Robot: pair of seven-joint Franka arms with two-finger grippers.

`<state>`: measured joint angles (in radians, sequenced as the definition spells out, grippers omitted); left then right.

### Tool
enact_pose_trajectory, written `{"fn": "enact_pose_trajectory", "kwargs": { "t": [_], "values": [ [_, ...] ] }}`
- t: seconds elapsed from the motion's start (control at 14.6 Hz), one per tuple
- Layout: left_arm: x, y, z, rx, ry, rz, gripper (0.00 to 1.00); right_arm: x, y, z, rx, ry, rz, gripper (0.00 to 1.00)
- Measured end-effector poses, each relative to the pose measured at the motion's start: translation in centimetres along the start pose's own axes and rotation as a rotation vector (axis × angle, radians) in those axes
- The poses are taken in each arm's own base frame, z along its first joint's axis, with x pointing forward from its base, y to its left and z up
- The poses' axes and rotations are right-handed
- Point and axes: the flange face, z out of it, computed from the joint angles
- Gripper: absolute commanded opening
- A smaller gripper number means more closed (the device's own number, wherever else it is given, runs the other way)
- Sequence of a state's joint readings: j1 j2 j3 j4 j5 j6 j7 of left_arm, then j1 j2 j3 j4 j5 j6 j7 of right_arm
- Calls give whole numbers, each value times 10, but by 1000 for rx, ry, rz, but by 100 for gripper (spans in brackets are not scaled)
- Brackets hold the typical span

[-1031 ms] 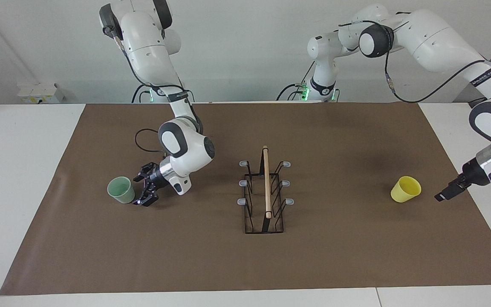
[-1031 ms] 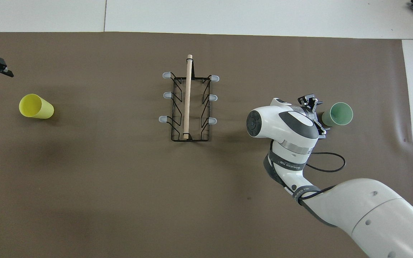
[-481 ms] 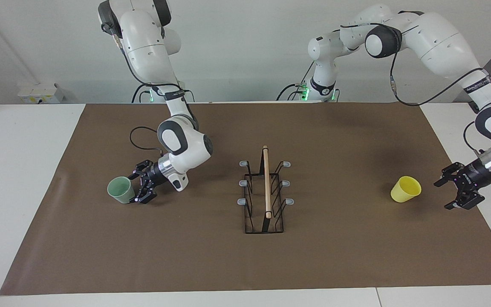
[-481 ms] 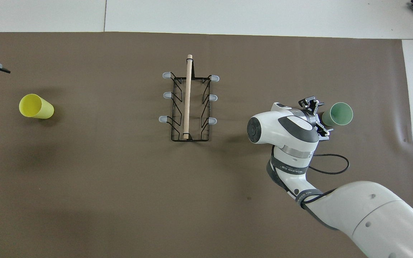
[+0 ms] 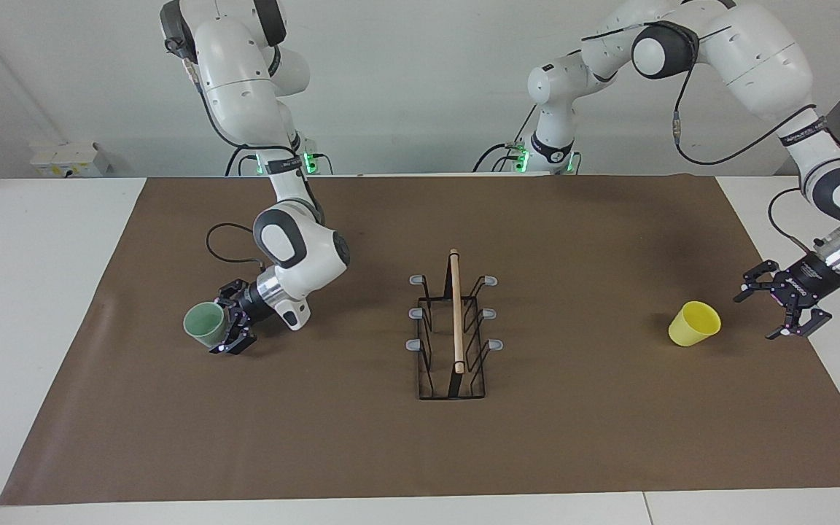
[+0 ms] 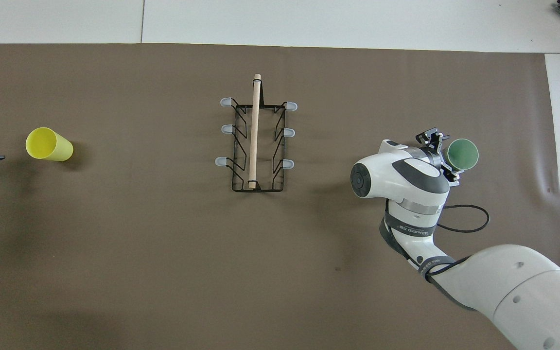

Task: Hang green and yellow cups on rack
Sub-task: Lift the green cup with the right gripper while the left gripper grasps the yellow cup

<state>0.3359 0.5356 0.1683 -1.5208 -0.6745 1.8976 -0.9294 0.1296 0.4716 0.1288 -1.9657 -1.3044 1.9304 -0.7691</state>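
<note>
Right gripper (image 5: pixel 228 328): low at the right arm's end of the mat, jaws spread, wrist tilted down | Left gripper (image 5: pixel 777 306): raised over the mat's left-arm edge, jaws spread wide.

Even, bright light from above leaves soft, faint shadows under the arms on the brown mat (image 5: pixel 580 437), with both views sharp and glare-free.

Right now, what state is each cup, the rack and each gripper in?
green cup: upright on the mat, right gripper's fingers around it.
yellow cup: on the mat, upright, unheld.
rack: standing mid-table, prongs bare.
right gripper: open, at the green cup.
left gripper: open, beside the yellow cup.
</note>
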Motion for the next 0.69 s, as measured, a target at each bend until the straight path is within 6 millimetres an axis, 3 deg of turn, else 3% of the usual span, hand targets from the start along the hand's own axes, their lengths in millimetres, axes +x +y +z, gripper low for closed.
{"fn": "enact_pose_trajectory", "kwargs": {
  "t": [0.07, 0.21, 0.27, 0.34, 0.69],
  "values": [
    [7, -11, 8, -19, -7, -38, 100, -1, 0, 2, -2, -4, 0, 93],
    [16, -31, 25, -58, -46, -117, 100, -1, -2, 5, -5, -12, -3, 67],
    [17, -40, 32, -75, -78, -156, 100, 0, -3, 6, -9, -17, -8, 20],
    [18, -48, 36, -93, -113, -194, 100, 1, -4, 7, -11, -19, -10, 0],
    [19, -86, 57, -168, -222, -355, 100, 1, 0, -5, -26, -14, 34, 0]
  ]
}}
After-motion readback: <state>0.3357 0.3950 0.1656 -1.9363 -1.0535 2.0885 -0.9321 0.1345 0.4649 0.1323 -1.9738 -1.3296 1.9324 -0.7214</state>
